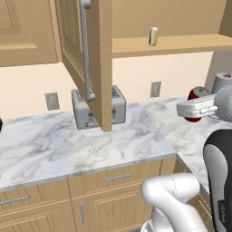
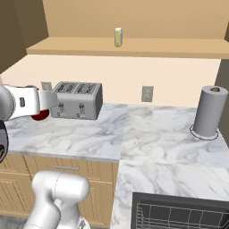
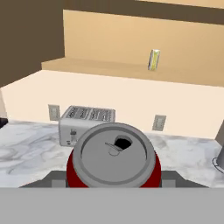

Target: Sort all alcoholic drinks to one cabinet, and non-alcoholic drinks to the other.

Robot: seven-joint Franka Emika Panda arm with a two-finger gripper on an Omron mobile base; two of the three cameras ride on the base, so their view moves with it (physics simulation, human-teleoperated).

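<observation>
While the red can (image 3: 112,158) sits pinched between the fingers of my hand (image 1: 195,110), lifted clear of the marble surface (image 1: 68,145), I judge the carry to the open cabinet (image 2: 134,47) as the risky part; the can rides upright with its silver top toward the hand camera, and it shows as a red sliver behind the hand in the right base view; the grip looks square, but it is only on the sides, so a sharp swing could let it slip or tilt; the open cabinet door (image 1: 86,54) hangs out over the toaster (image 1: 97,108), and I could clip its edge on the way up; a small pale can (image 2: 118,37) already stands on the shelf, near the middle, and a careless placement might knock it; I would also want to be sure that one is a soft drink before setting this beside it.
</observation>
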